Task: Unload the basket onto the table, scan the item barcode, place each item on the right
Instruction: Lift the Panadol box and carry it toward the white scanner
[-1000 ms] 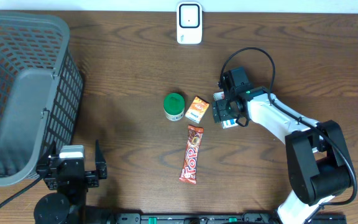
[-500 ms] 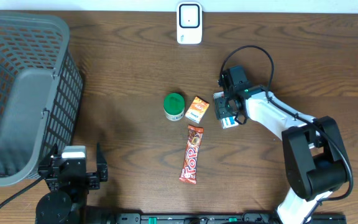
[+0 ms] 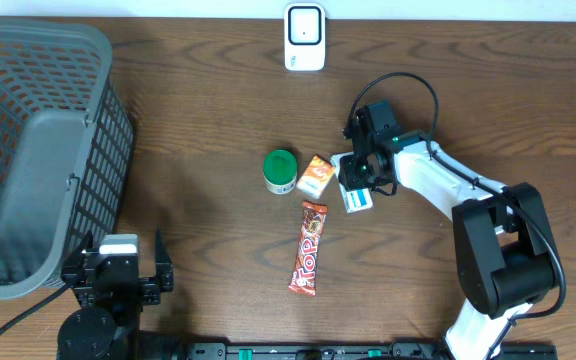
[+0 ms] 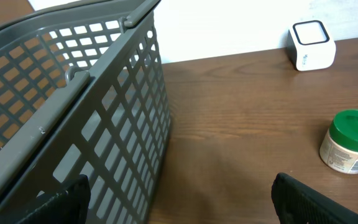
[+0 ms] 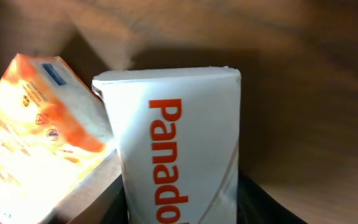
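A brown wooden table (image 3: 208, 110) carries a gray basket (image 3: 38, 150) at far left. Near it the left gripper (image 3: 118, 265) has its jaws spread wide. Midway sit a green-lidded jar (image 3: 280, 171), an orange box (image 3: 316, 176) and a candy bar (image 3: 309, 247). The right gripper (image 3: 360, 180) straddles the white Panadol box (image 5: 179, 162), just beside the orange box, but whether it clamps the box cannot be told.

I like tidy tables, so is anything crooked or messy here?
A little. The orange box sits crooked, pressed right up against the white Panadol box. Nothing looks spilled or broken.
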Available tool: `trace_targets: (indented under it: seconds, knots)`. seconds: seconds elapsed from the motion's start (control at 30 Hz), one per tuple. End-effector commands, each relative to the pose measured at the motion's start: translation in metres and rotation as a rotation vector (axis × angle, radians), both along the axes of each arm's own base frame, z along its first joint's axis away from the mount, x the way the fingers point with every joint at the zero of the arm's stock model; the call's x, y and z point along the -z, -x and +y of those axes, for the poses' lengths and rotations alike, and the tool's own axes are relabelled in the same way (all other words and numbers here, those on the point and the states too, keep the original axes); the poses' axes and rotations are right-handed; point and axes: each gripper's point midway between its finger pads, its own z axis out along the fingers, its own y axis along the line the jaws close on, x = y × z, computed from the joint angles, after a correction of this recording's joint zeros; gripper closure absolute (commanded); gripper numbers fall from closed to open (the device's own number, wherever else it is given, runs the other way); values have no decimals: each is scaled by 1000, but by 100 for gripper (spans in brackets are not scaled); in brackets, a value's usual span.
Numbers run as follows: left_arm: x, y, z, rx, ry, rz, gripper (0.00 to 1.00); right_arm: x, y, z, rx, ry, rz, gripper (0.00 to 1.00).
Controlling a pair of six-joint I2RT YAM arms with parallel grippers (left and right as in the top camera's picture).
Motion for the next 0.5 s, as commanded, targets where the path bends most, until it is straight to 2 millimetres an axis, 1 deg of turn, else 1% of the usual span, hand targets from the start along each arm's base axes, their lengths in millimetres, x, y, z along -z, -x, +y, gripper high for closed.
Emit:
trace_targets:
  seconds: [0.0, 0.1, 0.3, 0.4, 0.43, 0.47]
  knots:
    - [0, 0, 0, 0, 11, -4, 8, 2, 12, 9, 0, -83, 104, 66]
    - [0, 0, 0, 0, 11, -4, 8, -2, 15, 6, -1, -71, 134, 70]
    - [0, 0, 0, 0, 11, -4, 8, -17, 25, 4, 1, -54, 208, 70]
    - [0, 0, 0, 0, 11, -4, 8, -31, 32, 14, -56, -113, 247, 69]
    - [0, 0, 0, 0, 11, -4, 8, -38, 35, 20, -81, -149, 262, 69]
    - [0, 0, 0, 0, 10, -4, 8, -49, 39, 28, -116, -210, 284, 69]
